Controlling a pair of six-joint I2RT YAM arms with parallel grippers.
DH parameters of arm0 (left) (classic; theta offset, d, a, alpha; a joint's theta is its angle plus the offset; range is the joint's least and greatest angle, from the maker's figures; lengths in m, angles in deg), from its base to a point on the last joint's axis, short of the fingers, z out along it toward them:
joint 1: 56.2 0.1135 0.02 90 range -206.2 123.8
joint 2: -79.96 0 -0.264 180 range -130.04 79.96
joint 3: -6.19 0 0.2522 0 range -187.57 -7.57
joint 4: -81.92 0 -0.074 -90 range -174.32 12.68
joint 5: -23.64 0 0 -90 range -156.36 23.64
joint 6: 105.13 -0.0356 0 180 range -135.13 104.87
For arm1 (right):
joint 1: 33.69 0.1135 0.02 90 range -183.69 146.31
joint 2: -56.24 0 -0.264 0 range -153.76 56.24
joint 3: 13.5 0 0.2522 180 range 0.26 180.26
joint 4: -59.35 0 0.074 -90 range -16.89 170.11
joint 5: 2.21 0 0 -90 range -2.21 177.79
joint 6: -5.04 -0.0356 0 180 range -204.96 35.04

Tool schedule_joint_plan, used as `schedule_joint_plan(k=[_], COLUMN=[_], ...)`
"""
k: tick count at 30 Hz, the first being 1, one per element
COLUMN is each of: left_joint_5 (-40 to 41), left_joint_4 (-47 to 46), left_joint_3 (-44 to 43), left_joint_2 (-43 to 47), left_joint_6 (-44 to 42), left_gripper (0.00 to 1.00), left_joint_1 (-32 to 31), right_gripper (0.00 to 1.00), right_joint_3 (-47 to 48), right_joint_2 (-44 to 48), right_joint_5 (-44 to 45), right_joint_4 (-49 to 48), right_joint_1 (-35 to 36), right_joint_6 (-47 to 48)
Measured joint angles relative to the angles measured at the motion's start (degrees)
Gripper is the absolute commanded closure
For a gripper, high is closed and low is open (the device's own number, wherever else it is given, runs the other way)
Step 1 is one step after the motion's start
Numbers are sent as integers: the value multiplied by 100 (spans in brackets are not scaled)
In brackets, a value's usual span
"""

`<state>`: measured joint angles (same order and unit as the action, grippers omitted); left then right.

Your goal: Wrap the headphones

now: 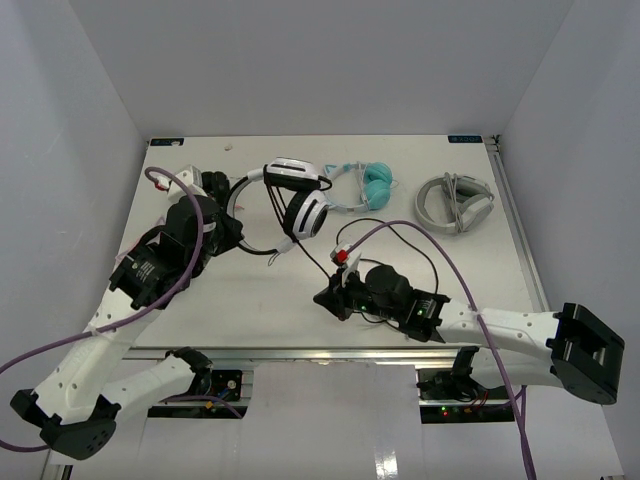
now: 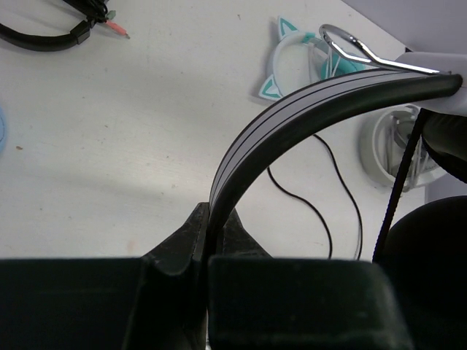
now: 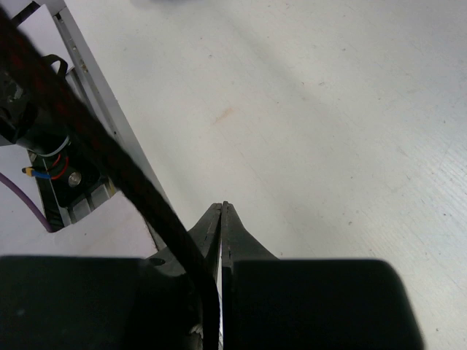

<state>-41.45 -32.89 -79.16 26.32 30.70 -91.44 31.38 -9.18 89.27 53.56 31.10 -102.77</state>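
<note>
The white headphones [image 1: 305, 213] with ringed ear cups hang in the air above the table. My left gripper [image 1: 232, 232] is shut on their headband [image 2: 306, 109], which rises from between the jaws of the left gripper [image 2: 211, 215] and arches right. Their thin black cable [image 1: 312, 262] runs from the cups toward my right gripper [image 1: 325, 297], then loops on the table behind it. The right gripper [image 3: 222, 208] is shut well above the table, and nothing shows between its tips. A black braided cord [image 3: 124, 182] crosses its left finger. I cannot tell whether that cord is gripped.
Teal cat-ear headphones [image 1: 375, 185] and grey-and-white headphones [image 1: 455, 200] lie at the back right. Small black headphones [image 1: 210, 182] sit at the back left, behind the left arm. The table's front edge rail [image 3: 80, 73] runs close to the right gripper.
</note>
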Motion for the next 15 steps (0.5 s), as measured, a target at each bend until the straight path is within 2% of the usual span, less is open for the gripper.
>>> schedule_joint_plan(k=[15], left_joint_5=[-344], left_joint_4=[-151], left_joint_3=[376], left_joint_2=[739], left_joint_6=[330], left_gripper=[100], left_joint_1=[13], right_gripper=[92], right_joint_3=[-145], right_joint_2=[-510], right_joint_5=[403], right_joint_4=[-554], right_joint_1=[15], right_joint_6=[20])
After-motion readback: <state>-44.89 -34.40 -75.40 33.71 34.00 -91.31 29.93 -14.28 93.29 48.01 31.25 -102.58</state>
